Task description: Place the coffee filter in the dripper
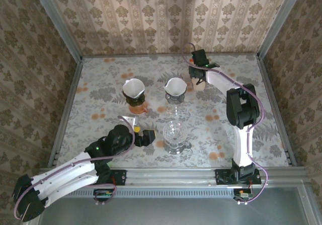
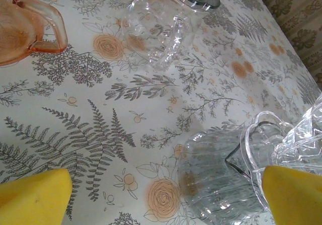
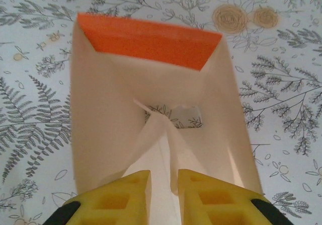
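Right claw (image 3: 164, 179) pinches a creased cream paper filter (image 3: 160, 152) — thin, folded.

This is a robot test cell dressed up as a home, not a real kitchen. The worktop (image 1: 100, 79) wears a fern-and-flower cloth (image 1: 221, 84) and the walls (image 1: 151, 18) carry damask wallpaper, yet bare metal posts (image 1: 55, 21) frame the corners. A left arm (image 1: 65, 177) and a right arm (image 1: 241, 109) are bolted to a metal rail (image 1: 176, 176) along the worktop's near edge (thin cables (image 1: 254, 96) loop along them). Coffee ware supplies the domestic note: a glass dripper (image 1: 174, 133), an orange jug (image 1: 136, 104) and a paper coffee filter (image 3: 115, 114).
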`<state>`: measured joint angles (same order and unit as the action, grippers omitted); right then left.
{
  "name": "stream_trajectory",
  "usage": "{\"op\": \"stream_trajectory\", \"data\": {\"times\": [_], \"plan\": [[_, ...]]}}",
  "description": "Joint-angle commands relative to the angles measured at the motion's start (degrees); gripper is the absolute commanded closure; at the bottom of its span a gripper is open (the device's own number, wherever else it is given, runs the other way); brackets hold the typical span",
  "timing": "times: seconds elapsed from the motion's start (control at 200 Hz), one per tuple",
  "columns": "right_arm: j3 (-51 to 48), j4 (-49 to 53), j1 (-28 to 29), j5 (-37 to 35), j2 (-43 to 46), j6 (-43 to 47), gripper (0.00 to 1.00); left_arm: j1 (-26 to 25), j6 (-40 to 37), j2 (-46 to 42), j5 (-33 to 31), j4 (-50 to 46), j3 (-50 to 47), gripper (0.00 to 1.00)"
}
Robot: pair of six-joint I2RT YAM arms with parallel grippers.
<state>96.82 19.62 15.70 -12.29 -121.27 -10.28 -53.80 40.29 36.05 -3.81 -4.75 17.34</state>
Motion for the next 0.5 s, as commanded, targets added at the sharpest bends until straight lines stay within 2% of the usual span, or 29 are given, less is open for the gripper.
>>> {"op": "stream_trajectory", "data": {"times": [0.0, 0.23, 0.495], "plan": [[2.1, 0.5, 0.4, -1.5, -1.4, 0.7, 0.81, 0.6, -0.3, 0.0, 0.6, 1.3, 1.8, 0.01], [0.9, -0.9, 1.1, -3.6, 1.0, 2.4, 1.0, 0.7, 0.1, 0.0, 0.7, 1.9, 1.6, 0.01], [-6.3, -3.0, 2.0, -5.2, 10.2, 1.3, 1.0, 0.7, 0.3, -0.8, 1.6, 2.3, 1.3, 0.01]]}}
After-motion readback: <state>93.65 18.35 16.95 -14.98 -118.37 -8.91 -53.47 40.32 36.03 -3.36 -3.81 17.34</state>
